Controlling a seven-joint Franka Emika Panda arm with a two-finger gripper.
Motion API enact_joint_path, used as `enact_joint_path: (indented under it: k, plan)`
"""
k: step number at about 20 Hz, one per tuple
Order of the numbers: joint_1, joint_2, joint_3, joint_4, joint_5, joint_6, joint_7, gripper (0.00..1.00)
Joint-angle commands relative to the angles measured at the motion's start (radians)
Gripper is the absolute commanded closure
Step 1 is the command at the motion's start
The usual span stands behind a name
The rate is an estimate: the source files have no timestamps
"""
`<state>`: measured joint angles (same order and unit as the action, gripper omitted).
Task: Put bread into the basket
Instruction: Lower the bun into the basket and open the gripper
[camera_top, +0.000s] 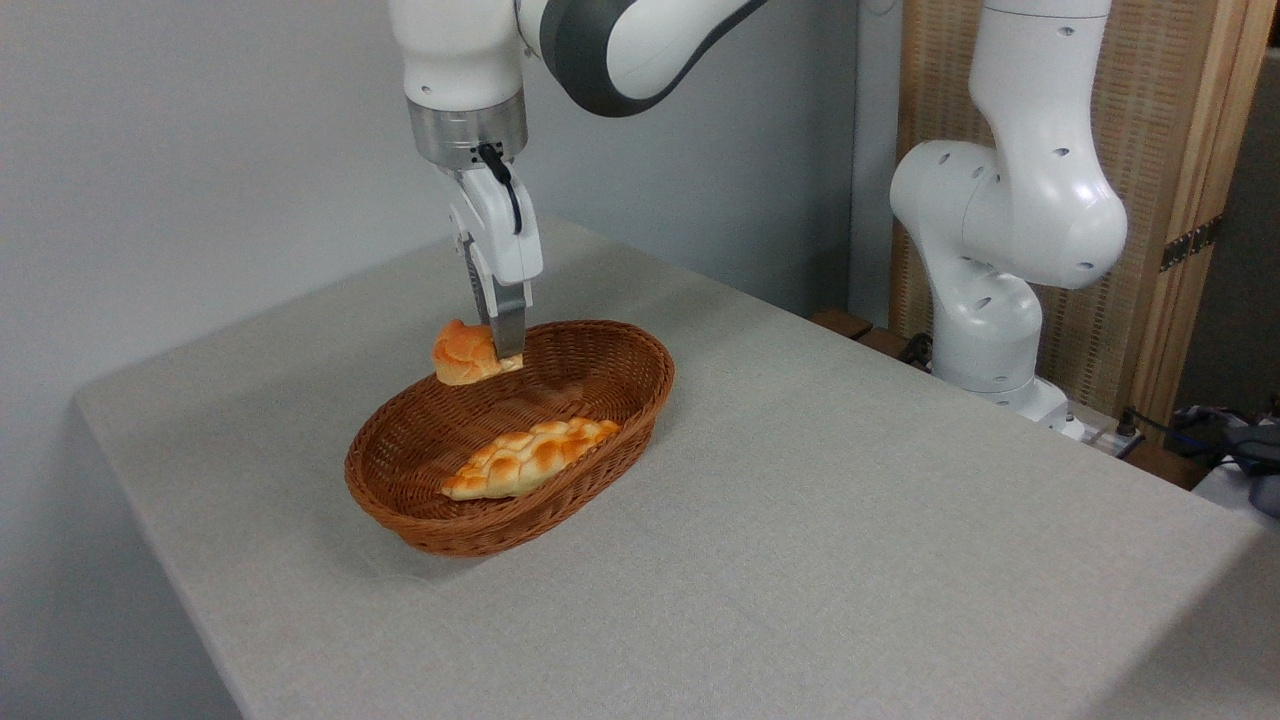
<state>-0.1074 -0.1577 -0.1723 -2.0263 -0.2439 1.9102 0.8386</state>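
Status: mid-task, carry phase done, release not yet done

- hand (497, 345) points straight down, fingers opening to let go of the bread (463, 354); the near finger covers the bun's right edge, the far finger is hidden behind it, so I can't see how much bite it has
- bread hangs in the air over the inside of the basket (640, 345), orange folded top up and tilted a little to the left. Looks clear of the weave
- part of the bun overlaps the rim in the view; the depth is hard to read from one camera
- basket sits on the tabletop (850, 500), left of centre. A long braided loaf (530, 458) already lies inside along the near side, so the free floor is the far half

Left to do, my read: shift slightly inward toward the free floor, lower, open, retract.
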Motion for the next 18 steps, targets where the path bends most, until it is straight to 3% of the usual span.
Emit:
enact_joint_path:
  k: [1, 12, 15, 18]
  plan:
    - [-0.002, 0.001, 0.002, 0.008, -0.018, 0.007, -0.018, 0.0]
    - [0.002, -0.008, 0.005, 0.015, -0.009, 0.006, -0.015, 0.0]
    - [0.011, -0.011, 0.019, 0.069, -0.003, -0.008, -0.016, 0.0]
    - [0.011, -0.01, 0.074, 0.127, -0.002, -0.055, -0.019, 0.0]
